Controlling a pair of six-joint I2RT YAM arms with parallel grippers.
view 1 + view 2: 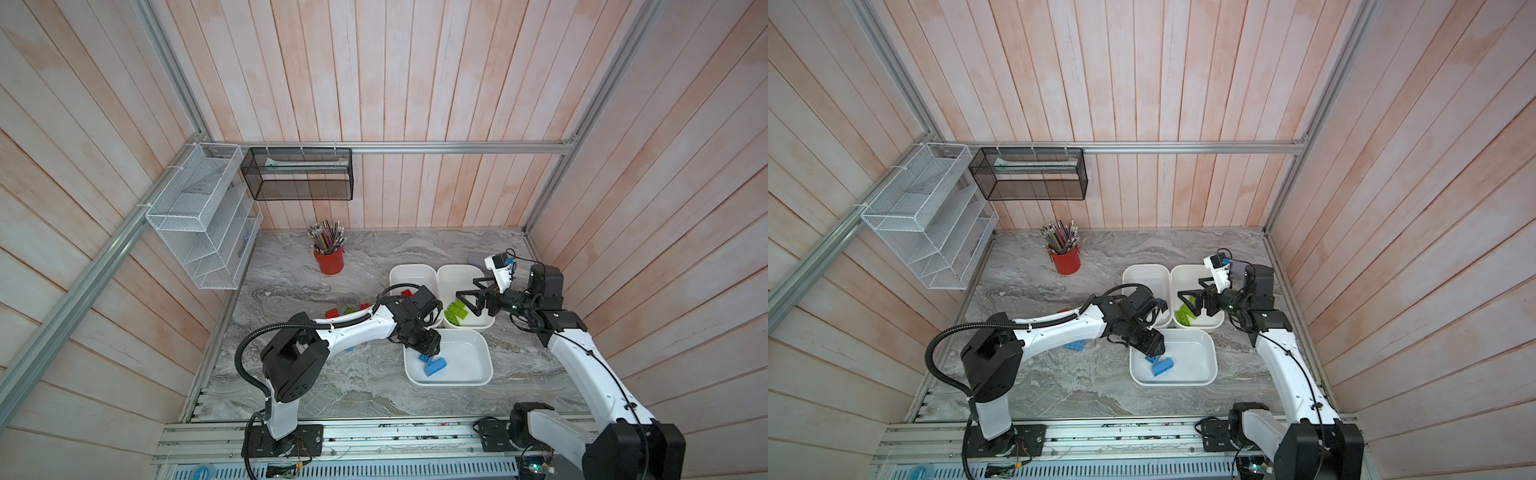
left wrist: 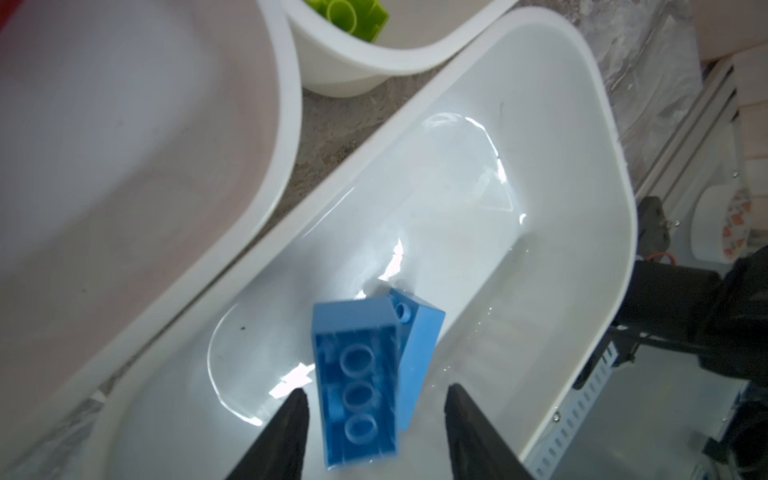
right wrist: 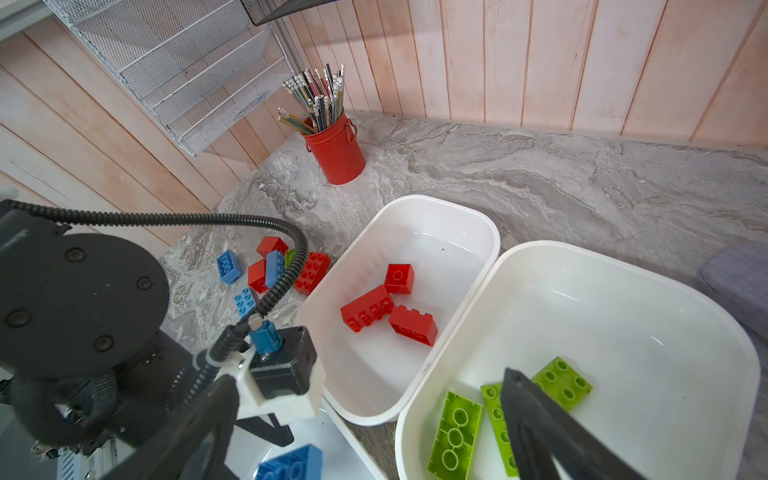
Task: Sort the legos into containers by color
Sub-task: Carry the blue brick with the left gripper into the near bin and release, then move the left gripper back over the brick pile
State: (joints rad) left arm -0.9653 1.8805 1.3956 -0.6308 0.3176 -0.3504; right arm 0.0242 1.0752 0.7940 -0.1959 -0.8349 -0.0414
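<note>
blue oblong brick (image 2: 357, 386) sits hollow side up in the near tub (image 2: 573, 187), leaning on a second blue brick (image 2: 419, 332). its long axis runs between the left gripper's (image 2: 377, 390) parted jaws, neither touching it. loose bricks (image 3: 266, 270) lie far-left of that gripper, nearer the left arm, on the marble tabletop (image 1: 332, 386). the right gripper (image 1: 466, 289) hangs open over the green tub (image 3: 623, 311).

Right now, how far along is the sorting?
Done: three red bricks in one tub, three green bricks in the next tub. In hand: left gripper open over the third tub, a blue brick loose between its jaws. Right gripper open, empty. Left: the mixed pile on the table.
</note>
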